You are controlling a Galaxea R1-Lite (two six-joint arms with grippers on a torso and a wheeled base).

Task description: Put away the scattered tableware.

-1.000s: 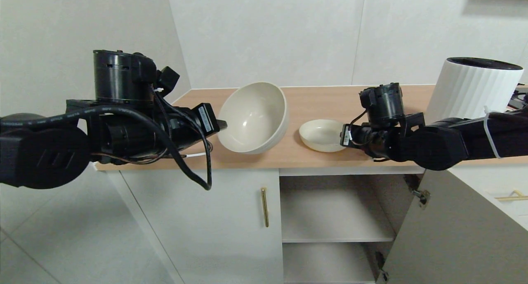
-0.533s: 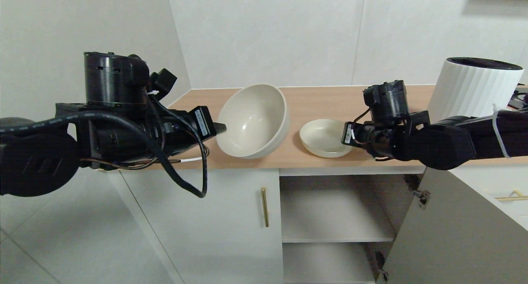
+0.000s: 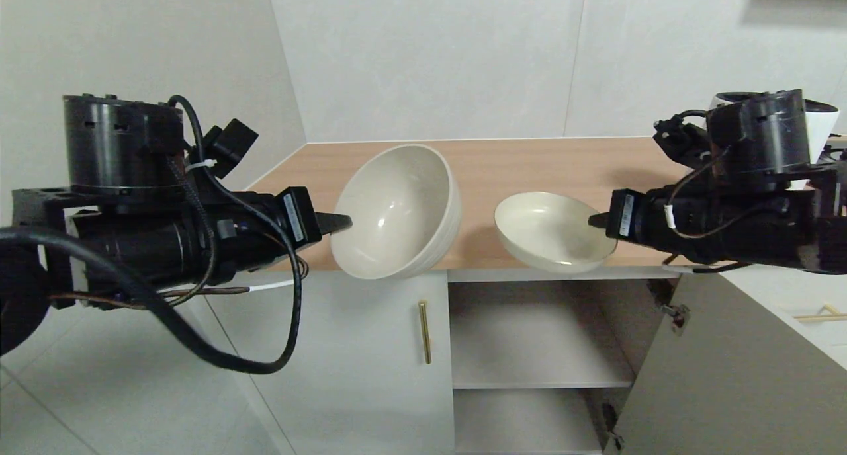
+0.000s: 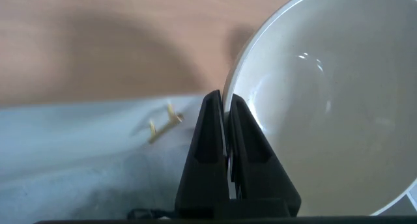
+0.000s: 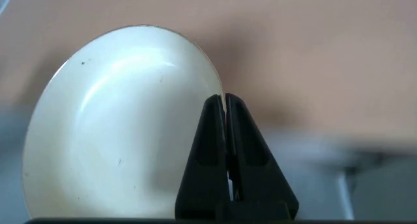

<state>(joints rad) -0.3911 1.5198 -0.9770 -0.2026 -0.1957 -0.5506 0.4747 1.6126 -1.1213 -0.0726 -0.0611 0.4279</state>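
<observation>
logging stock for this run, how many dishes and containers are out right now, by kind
deep bowl: 1
shallow bowl: 1
white ribbed container: 1
total: 3

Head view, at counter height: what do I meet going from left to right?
left gripper → large bowl → small bowl → right gripper. Each gripper is clamped on the rim of the bowl next to it, and both bowls are tilted.
</observation>
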